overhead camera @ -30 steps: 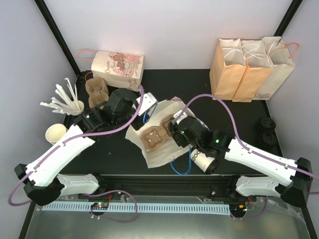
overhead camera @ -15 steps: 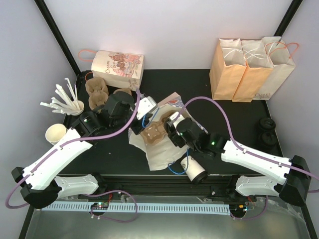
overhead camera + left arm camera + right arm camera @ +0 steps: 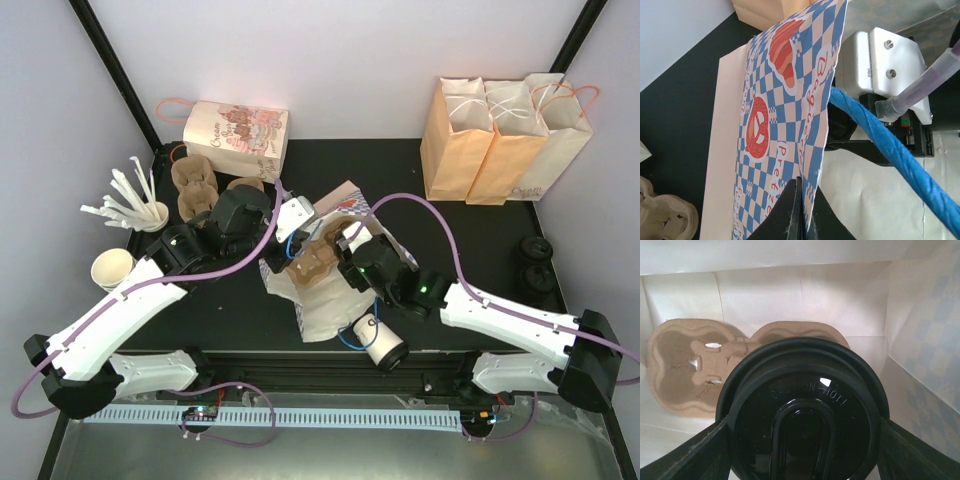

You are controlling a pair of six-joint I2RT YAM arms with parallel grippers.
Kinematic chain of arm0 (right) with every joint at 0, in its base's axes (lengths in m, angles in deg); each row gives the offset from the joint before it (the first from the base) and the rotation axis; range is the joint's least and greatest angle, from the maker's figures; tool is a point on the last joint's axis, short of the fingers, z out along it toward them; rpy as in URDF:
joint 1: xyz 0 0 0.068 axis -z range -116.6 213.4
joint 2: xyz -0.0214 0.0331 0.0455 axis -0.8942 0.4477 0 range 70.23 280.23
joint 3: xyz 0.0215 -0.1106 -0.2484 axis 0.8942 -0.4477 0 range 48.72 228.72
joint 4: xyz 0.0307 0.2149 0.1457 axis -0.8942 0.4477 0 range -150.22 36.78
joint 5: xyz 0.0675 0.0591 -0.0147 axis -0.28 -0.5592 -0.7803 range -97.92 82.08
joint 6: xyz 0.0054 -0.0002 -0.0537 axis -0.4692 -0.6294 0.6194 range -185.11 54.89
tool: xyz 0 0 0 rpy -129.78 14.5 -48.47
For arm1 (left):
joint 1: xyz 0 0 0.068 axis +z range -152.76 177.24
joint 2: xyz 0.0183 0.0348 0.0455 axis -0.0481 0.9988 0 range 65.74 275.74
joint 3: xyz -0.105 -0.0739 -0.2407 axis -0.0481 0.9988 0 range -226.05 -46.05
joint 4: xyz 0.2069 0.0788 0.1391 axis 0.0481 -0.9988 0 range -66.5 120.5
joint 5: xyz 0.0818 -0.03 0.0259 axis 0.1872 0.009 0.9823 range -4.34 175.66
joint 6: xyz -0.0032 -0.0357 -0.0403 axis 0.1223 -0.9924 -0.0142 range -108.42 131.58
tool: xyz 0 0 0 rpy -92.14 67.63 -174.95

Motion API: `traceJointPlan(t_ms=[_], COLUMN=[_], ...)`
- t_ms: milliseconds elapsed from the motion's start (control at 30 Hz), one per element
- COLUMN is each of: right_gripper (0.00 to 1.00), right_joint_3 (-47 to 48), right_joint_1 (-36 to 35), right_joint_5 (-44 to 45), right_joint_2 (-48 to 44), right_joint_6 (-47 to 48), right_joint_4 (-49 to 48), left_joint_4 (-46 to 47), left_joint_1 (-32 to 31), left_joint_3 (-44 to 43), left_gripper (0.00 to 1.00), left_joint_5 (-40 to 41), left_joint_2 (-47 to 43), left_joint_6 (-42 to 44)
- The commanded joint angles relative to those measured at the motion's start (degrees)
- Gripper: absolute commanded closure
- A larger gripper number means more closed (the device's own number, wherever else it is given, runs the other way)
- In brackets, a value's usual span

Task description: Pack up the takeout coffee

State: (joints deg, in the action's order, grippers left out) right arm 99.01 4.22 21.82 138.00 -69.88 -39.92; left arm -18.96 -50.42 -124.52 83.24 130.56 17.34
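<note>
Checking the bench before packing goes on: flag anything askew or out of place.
One lidded coffee cup lies on its side at the table's near edge, beside the open bag, not upright in the pulp carrier. No spill shows.

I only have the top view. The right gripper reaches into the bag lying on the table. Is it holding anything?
Observer: Yes. The right wrist view shows a black lid clamped between the right gripper fingers.
Reviewer: Is the carrier in there full?
Observer: No. The carrier lies inside the bag, and its well to the left of the lid is empty.
Reviewer: And the other arm?
Observer: The left wrist view shows the left gripper shut on the bag's blue checked edge.
</note>
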Motion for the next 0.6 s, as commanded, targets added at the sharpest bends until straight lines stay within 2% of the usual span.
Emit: traceJointPlan(t_ms=[0,333,567], right_gripper=[0.49,0.49,0.50], right_joint_3=[-0.79,-1.05,-4.01], right_joint_1=[-0.31,-0.32,-0.32], right_joint_5=[2.55,2.11,2.12], right_joint_2=[1.07,4.10,4.88], right_joint_6=[-0.34,1.01,2.48], right_joint_4=[-3.44,-7.43,-14.30], left_joint_4=[2.54,3.74,4.09], left_joint_1=[-0.40,-0.37,-0.33], left_joint_3=[-0.07,0.87,1.56], left_gripper=[0.98,0.98,0.98], left_joint_5=[-2.87,-4.54,-6.46], left_joint_2=[-1.02,-0.95,-0.77], left_joint_6=[-0.92,-2.23,-3.05])
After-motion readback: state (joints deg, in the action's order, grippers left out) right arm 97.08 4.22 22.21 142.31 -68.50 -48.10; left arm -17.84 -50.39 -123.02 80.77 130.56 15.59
